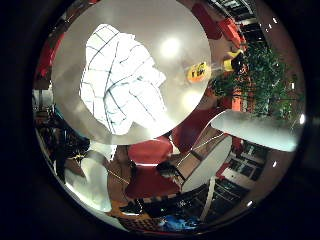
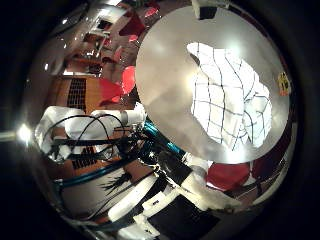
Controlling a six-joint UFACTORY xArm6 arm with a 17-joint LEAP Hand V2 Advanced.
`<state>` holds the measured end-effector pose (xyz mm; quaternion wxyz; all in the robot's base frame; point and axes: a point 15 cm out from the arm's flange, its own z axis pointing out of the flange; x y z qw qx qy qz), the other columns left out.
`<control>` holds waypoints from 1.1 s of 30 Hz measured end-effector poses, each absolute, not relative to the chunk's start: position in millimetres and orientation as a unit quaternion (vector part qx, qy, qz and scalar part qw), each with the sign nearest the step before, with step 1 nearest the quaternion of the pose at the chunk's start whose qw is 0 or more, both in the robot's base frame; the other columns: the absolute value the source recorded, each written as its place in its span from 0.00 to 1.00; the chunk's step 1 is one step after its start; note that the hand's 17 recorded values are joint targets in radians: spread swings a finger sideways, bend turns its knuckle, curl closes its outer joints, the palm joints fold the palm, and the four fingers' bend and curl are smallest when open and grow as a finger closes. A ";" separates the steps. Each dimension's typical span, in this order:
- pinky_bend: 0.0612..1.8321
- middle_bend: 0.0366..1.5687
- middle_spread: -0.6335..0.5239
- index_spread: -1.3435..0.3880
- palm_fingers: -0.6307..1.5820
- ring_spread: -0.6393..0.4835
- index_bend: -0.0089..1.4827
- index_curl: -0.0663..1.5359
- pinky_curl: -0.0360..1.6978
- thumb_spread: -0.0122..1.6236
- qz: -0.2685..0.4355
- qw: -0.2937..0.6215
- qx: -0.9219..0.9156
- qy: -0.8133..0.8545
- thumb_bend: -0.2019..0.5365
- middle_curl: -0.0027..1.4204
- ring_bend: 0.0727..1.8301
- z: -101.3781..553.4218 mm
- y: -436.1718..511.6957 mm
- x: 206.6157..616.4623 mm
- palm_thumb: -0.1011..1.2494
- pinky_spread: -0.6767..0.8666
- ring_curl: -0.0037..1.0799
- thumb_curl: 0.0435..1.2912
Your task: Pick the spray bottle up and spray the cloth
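Note:
A white cloth with a dark grid pattern lies crumpled on a round grey table. It covers much of the tabletop. My hand hovers well above the table, off to the side of the cloth. It holds nothing. Part of my white and black body shows beside the table's edge. A small white and dark object stands at the table's rim; I cannot tell whether it is the spray bottle.
A small yellow and orange object sits on the table near its edge, apart from the cloth. Red chairs stand around and below the table. A green plant is off to one side.

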<state>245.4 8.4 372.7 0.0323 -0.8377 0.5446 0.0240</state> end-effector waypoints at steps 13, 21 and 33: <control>0.14 0.11 0.65 0.61 0.40 0.79 0.12 0.25 0.19 0.61 0.009 0.210 -0.717 0.664 0.24 0.22 0.08 399.8 -69.1 250.3 0.49 0.76 0.18 0.21; 0.14 0.12 0.63 0.61 0.41 0.78 0.11 0.23 0.19 0.60 -0.019 0.333 -0.639 0.693 0.24 0.23 0.10 391.4 -139.5 253.9 0.47 0.75 0.21 0.21; 0.16 0.14 0.61 0.62 0.40 0.77 0.11 0.21 0.19 0.60 0.026 0.465 -0.539 0.701 0.24 0.24 0.13 307.5 -196.7 247.1 0.47 0.74 0.23 0.20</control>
